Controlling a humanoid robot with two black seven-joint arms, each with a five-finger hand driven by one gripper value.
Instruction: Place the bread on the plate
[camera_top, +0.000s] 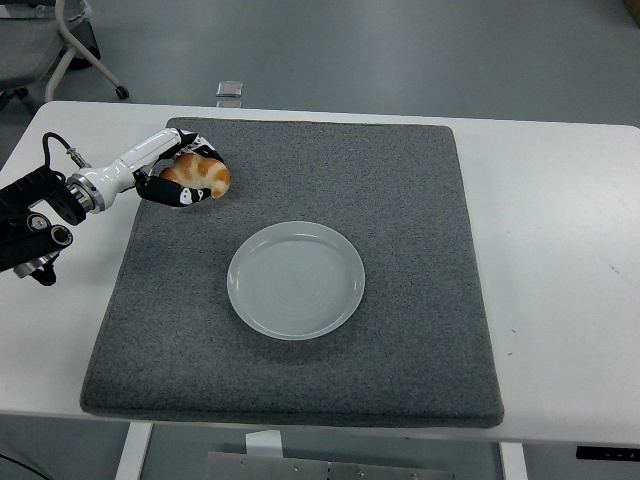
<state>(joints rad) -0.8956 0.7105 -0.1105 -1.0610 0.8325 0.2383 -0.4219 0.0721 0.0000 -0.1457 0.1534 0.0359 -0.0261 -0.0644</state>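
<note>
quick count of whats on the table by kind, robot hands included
bread: 1, held in the left hand
plate: 1, nothing on it
grey mat: 1
robot hands: 1, the left; the right is out of view
total: 4

The left arm (40, 215) is bulky black hardware with round silver bolt heads. A thin black cable (58, 148) loops off it toward 12 o'clock. A silver collar joins a slim white forearm. The robot hand (180, 180) has black fingers with white patches.
</note>
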